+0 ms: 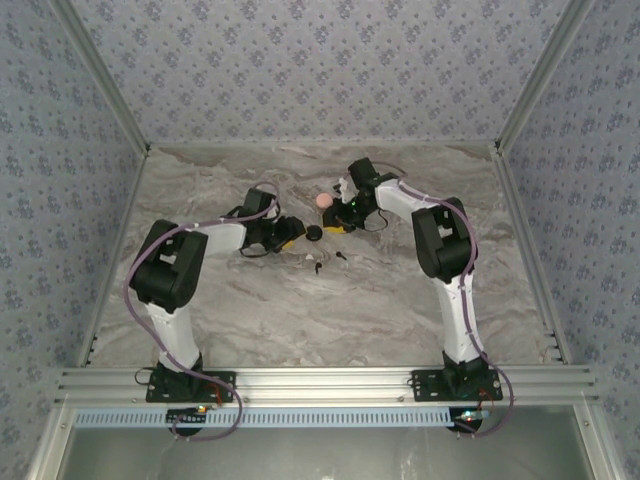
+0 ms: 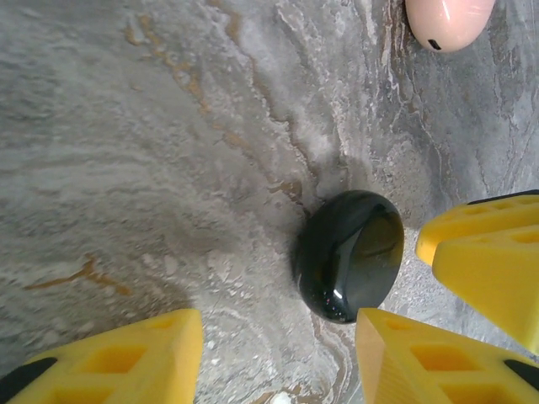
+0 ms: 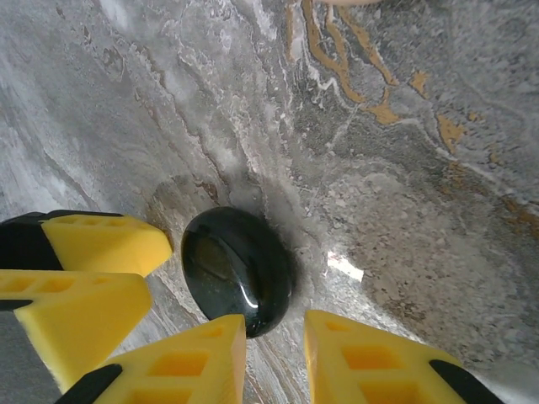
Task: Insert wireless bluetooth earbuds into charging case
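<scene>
The charging case (image 1: pixel 314 232) is a glossy black oval, lid closed, lying flat on the marble table between my two grippers. In the left wrist view the case (image 2: pixel 349 255) lies just ahead of my left gripper (image 2: pixel 278 324), off its right fingertip; the jaws stand apart with only bare table between them. In the right wrist view the case (image 3: pixel 238 269) lies just ahead of the tip of the left finger of my right gripper (image 3: pixel 275 324), whose jaws stand narrowly apart with nothing between them. Two tiny black earbuds (image 1: pixel 318 267) (image 1: pixel 341 255) lie loose nearer the arm bases.
A pink rounded object (image 1: pixel 324 200) (image 2: pixel 446 21) lies just beyond the case. The yellow fingers (image 2: pixel 484 252) of the right gripper crowd the case from its far side, and the left gripper's fingers (image 3: pixel 84 244) show likewise. Patterned walls enclose the marble table (image 1: pixel 250 300).
</scene>
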